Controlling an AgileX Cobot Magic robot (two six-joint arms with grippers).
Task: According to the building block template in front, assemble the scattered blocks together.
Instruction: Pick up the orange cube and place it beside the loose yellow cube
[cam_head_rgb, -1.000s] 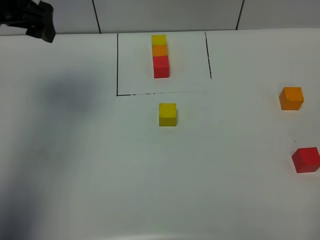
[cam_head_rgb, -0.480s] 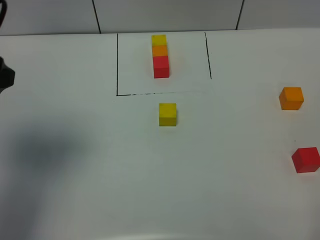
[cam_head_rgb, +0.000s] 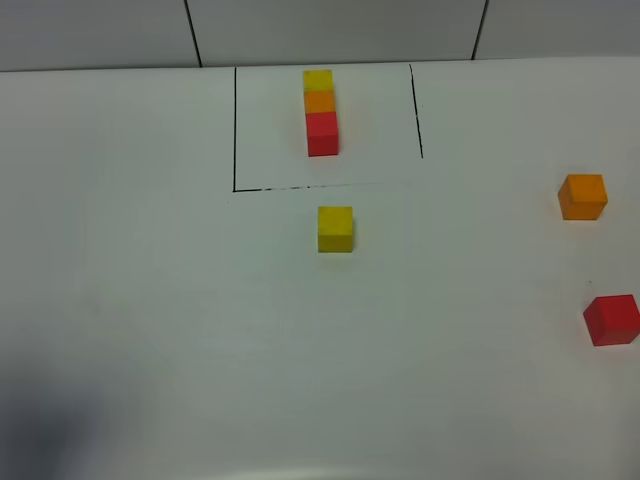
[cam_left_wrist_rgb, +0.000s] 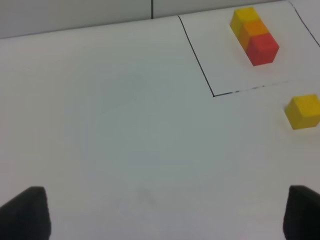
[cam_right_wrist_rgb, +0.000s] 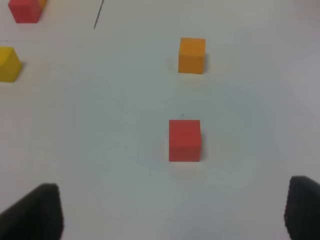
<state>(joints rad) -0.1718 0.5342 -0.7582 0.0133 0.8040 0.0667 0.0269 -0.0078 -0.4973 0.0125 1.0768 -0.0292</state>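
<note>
The building block template (cam_head_rgb: 320, 112) is a yellow-orange-red row inside a thin black drawn rectangle at the back middle of the white table. The scattered blocks lie apart. The yellow cube (cam_head_rgb: 335, 229) sits just in front of the frame, the orange cube (cam_head_rgb: 582, 196) far right, and the red cube (cam_head_rgb: 611, 319) nearer the front at the right edge. Neither gripper shows in the exterior view. My left gripper (cam_left_wrist_rgb: 165, 215) is open over bare table, with the template (cam_left_wrist_rgb: 254, 35) and yellow cube (cam_left_wrist_rgb: 303, 111) ahead. My right gripper (cam_right_wrist_rgb: 170, 212) is open, with the red cube (cam_right_wrist_rgb: 184, 140) just ahead of it and the orange cube (cam_right_wrist_rgb: 192, 55) beyond.
A grey tiled wall (cam_head_rgb: 330, 30) runs behind the table. A soft shadow (cam_head_rgb: 45, 420) lies on the table's front left corner. The red cube sits close to the right border of the exterior view.
The left arm, seen at the upper left a second ago, has left the exterior view. Its shadow has slid toward the front left. No cube has moved.
</note>
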